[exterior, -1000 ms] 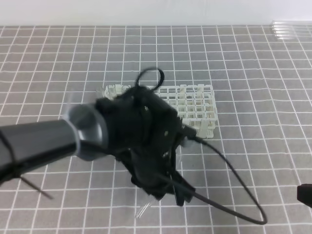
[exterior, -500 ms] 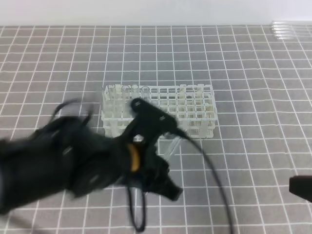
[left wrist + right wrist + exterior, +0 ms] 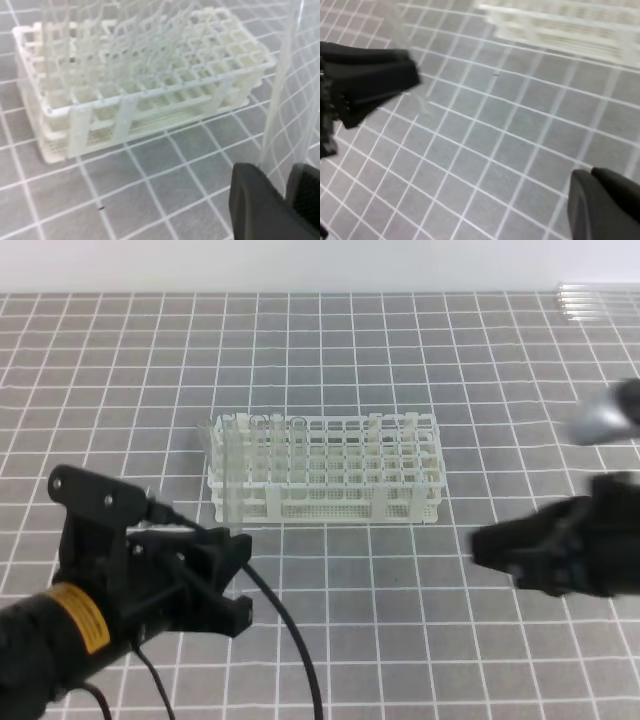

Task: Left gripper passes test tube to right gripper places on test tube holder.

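Holding: left claw [image 3: 286, 197] is gripping the test tube [image 3: 282, 90] upright near the rack [image 3: 325, 468]
Waiting: right claw [image 3: 480, 542] is sitting open, empty — handover and racking both remaining

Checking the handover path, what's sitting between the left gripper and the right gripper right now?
In the exterior high view, only bare gridded mat lies between the left gripper and the right gripper; the test tube holder stands farther back.

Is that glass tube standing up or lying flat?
Standing up. The left wrist view shows the test tube rising nearly upright from between the fingers of the left pincer, above the table, beside the rack.
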